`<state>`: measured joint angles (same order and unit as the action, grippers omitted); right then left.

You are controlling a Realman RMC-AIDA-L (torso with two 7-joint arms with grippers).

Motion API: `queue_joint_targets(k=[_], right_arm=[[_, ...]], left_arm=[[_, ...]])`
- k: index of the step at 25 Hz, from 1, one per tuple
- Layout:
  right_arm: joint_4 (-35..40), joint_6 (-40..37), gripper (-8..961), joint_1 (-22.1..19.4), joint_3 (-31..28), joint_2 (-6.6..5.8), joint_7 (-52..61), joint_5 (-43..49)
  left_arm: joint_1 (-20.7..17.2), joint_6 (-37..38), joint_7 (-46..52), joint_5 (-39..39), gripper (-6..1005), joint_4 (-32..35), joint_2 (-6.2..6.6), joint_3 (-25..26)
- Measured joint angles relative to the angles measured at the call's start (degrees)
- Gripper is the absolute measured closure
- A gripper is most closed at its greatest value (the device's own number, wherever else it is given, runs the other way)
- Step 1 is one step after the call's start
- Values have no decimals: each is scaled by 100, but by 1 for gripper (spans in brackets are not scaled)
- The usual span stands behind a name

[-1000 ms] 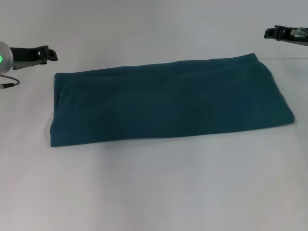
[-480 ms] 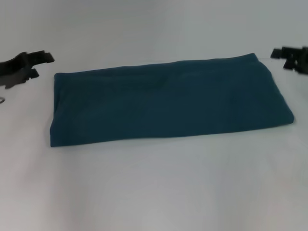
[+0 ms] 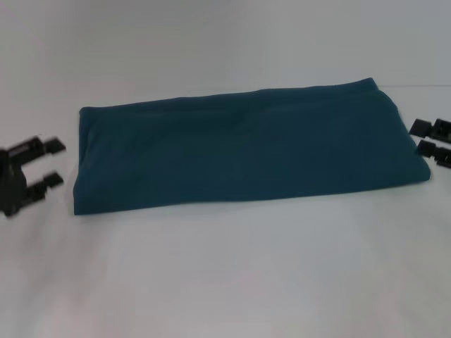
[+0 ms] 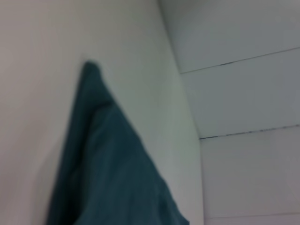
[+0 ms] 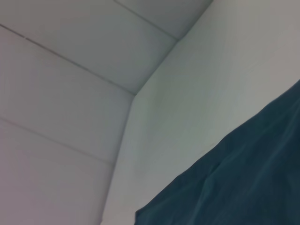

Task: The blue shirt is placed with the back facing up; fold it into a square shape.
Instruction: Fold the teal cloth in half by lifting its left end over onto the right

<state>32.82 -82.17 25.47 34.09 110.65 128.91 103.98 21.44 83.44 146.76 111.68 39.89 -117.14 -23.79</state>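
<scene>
Head view: one blue shirt [image 3: 246,149], soft dark teal fabric, folded into a long rectangular band lying flat across the white counter [image 3: 225,274]. Plain surface up, no lettering visible, a few shallow creases. Two hands, one at each short end. Left hand [image 3: 48,163] sits just off the shirt's left edge, its two black fingers spread, nothing between them. Right hand [image 3: 428,138] sits right at the shirt's right edge, fingers apart; probably not touching the cloth, but the view is blurry there. Both wrist views show only a shirt corner on the counter and pale wall panels [image 4: 243,93] behind it.
</scene>
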Motion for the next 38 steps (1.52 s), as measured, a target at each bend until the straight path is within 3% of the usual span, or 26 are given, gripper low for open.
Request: queue_joint_targets(k=[4, 9, 38], right_arm=[[-91, 10, 266, 2, -2, -6, -127, 26], [-99, 7, 266, 46, 28, -14, -184, 28], [-101, -10, 266, -4, -72, -53, -206, 0]], left_arm=[[-112, -79, 307, 103, 273, -135, -107, -28], [-57, -633, 574, 253, 273, -500, -151, -42], [193, -1754, 915, 391, 276, -1049, -160, -38]])
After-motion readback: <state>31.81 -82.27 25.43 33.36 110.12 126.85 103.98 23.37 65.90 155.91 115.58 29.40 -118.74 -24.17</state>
